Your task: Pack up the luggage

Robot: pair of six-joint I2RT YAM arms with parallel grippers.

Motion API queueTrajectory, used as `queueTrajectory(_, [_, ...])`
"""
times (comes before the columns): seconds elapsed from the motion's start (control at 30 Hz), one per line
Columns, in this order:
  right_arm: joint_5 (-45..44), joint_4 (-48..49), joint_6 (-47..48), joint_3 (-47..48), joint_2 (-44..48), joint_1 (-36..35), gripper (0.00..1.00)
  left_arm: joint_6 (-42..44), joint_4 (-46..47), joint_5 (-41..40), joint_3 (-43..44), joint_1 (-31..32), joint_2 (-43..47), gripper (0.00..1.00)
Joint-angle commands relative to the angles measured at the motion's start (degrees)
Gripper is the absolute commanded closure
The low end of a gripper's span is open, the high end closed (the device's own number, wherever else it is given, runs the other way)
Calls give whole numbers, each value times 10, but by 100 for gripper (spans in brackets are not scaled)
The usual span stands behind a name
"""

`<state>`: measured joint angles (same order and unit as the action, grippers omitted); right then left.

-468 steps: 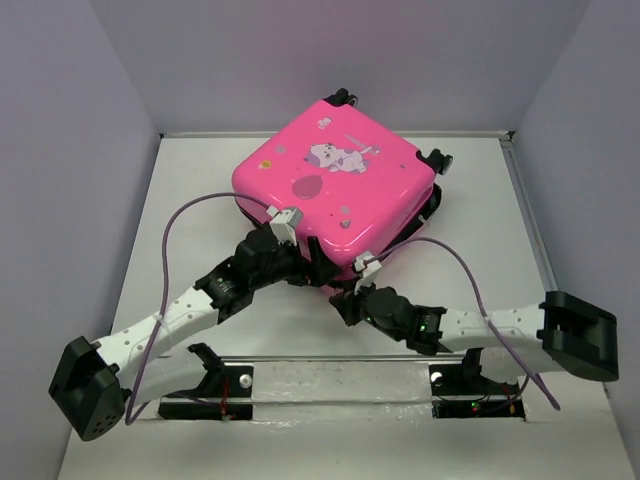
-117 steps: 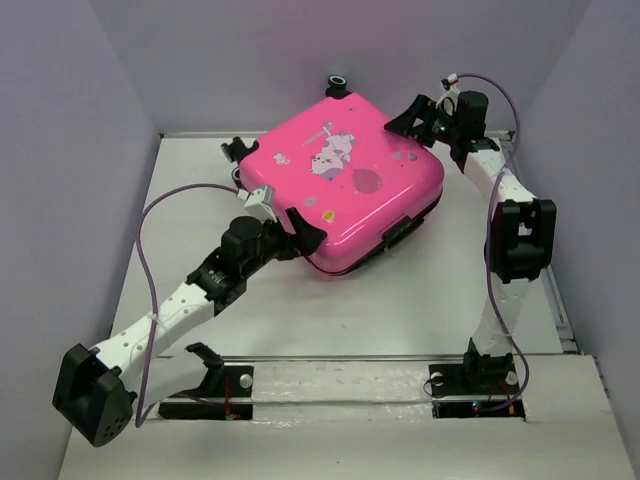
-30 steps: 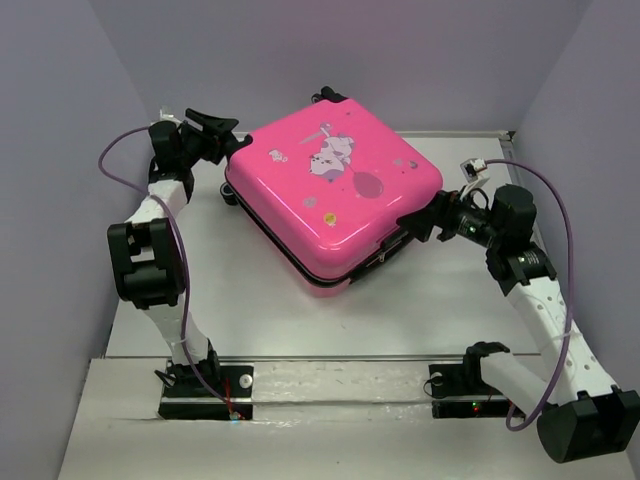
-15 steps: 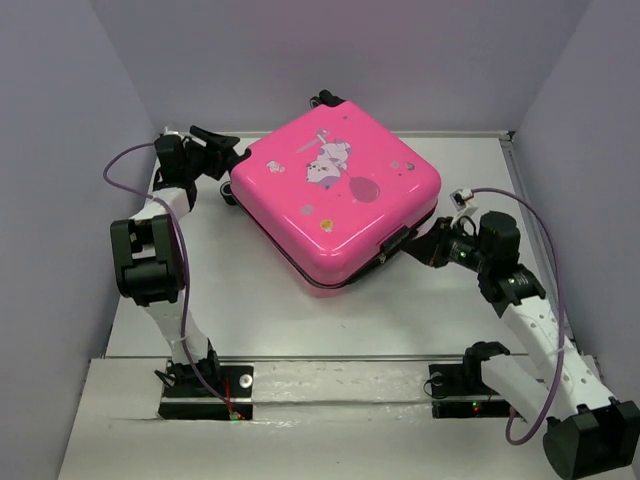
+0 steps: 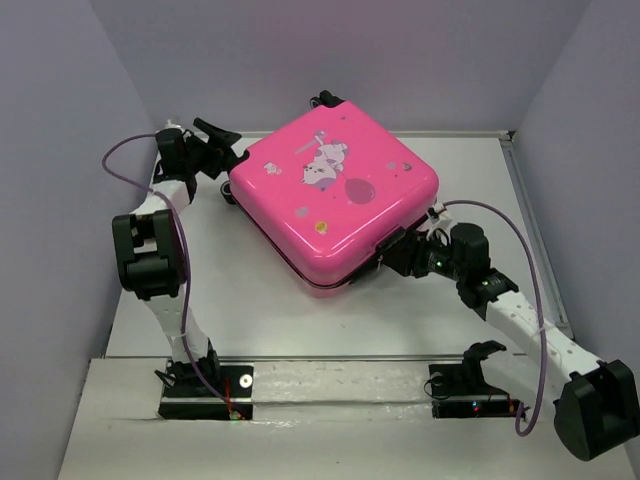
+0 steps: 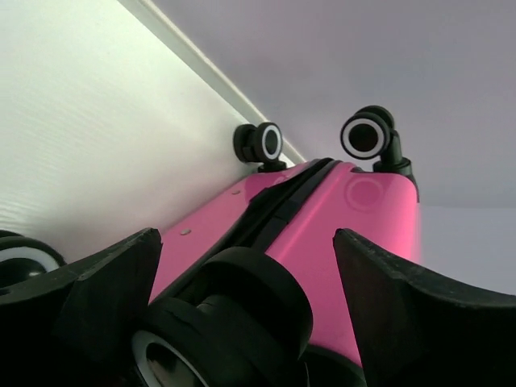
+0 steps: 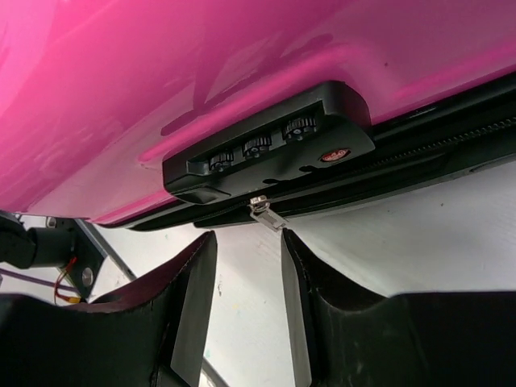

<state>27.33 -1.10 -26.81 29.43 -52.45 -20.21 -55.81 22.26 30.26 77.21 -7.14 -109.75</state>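
The pink luggage [image 5: 335, 190] lies closed and flat on the white table, its cartoon print facing up. My left gripper [image 5: 229, 148] is at its far-left corner. In the left wrist view the left gripper [image 6: 246, 235] stands wide open, with a black caster wheel [image 6: 242, 310] between its fingers. My right gripper [image 5: 386, 252] is at the near-right edge, by the black combination lock [image 7: 266, 149]. There the right gripper [image 7: 246, 242] has a narrow gap with nothing in it. The silver zipper pull [image 7: 266, 213] hangs just above the fingertips.
The table [image 5: 250, 290] is closed in by grey walls at the left, back and right. A raised rim [image 5: 530, 230] runs along the right side. Two more caster wheels [image 6: 367, 135] stick up at the suitcase's far end. Purple cables loop from both arms.
My right gripper has slid left along the suitcase's near edge to the lock, its jaws narrower than a second ago. The left jaws stayed wide open. The suitcase shifted slightly.
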Motion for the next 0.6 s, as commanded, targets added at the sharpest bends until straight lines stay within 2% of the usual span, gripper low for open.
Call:
queueTrajectory(0.0, [-32, 106, 5, -22, -20, -13, 56, 68, -5, -25, 51, 0, 94, 1])
queueTrajectory(0.17, [-40, 161, 14, -38, -40, -13, 56, 172, -107, -171, 64, -3, 185, 1])
queueTrajectory(0.3, [-26, 164, 19, -46, -48, -13, 56, 189, -142, -191, 34, -4, 243, 1])
queueTrajectory(0.4, [-18, 162, 24, -58, -36, -13, 56, 169, -126, -172, -50, 2, 313, 1])
queueTrajectory(0.43, [-11, 163, 24, -60, -35, -13, 56, 165, -118, -153, -111, 18, 358, 1])
queueTrajectory(0.5, [-12, 151, 26, -56, -42, -19, 56, 167, -109, -151, -175, 44, 410, 1])
queueTrajectory(0.57, [-25, 143, 34, -54, -40, -25, 56, 184, -108, -177, -303, 95, 528, 3])
